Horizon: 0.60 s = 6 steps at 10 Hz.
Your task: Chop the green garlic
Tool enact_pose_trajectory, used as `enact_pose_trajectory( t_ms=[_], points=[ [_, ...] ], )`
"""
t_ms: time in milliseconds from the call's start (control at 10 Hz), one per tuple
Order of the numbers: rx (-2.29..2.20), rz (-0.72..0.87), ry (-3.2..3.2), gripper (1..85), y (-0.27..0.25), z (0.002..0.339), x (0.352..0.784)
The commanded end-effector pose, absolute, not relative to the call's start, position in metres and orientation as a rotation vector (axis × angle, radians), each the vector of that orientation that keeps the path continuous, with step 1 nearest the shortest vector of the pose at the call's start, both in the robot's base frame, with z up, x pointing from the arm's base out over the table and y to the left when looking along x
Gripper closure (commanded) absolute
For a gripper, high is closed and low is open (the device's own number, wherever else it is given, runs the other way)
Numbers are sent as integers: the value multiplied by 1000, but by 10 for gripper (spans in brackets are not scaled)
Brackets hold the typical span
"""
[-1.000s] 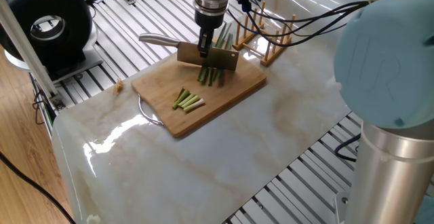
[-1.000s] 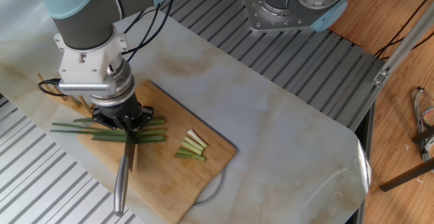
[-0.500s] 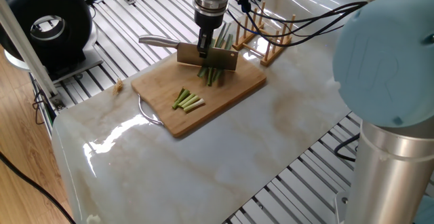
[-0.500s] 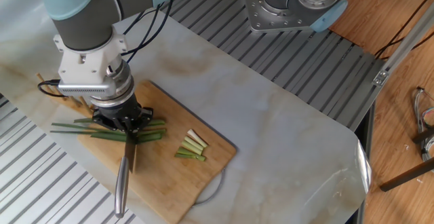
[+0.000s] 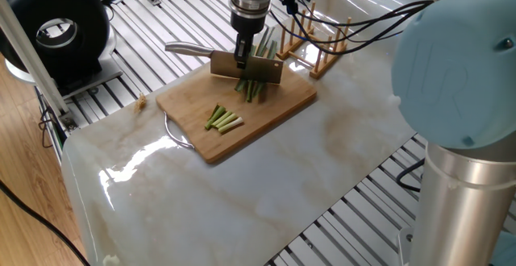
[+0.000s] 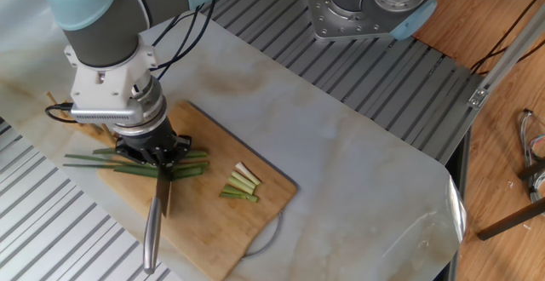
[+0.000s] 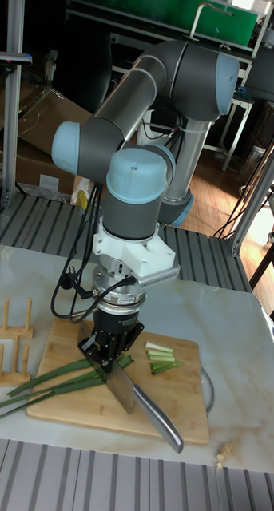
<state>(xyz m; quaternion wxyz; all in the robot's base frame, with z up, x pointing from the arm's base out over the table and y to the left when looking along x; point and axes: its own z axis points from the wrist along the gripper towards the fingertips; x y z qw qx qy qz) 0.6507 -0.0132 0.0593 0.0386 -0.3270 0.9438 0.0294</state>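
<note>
Arm bent low, wrist vertical — gripper (image 7: 105,357) pointing straight down, fingers clamped.

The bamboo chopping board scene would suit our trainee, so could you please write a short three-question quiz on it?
1. True or false: the gripper holds a steel knife across the long green garlic stalks.
2. Where do the short cut garlic pieces lie? A) on the rectangular bamboo board B) on the marble tabletop C) in the wooden peg rack
3. Which way does the knife's handle point in the tall fixed view?

Key: 1 true; 2 A; 3 toward the camera, lower right.
</note>
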Motion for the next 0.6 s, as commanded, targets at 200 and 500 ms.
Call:
enact_pose_trajectory(
  t_ms=[200, 500],
  points=[
    [-977, 135, 2898, 843, -8, 62, 650],
    [-972, 130, 2917, 843, -13, 61, 644]
  ],
)
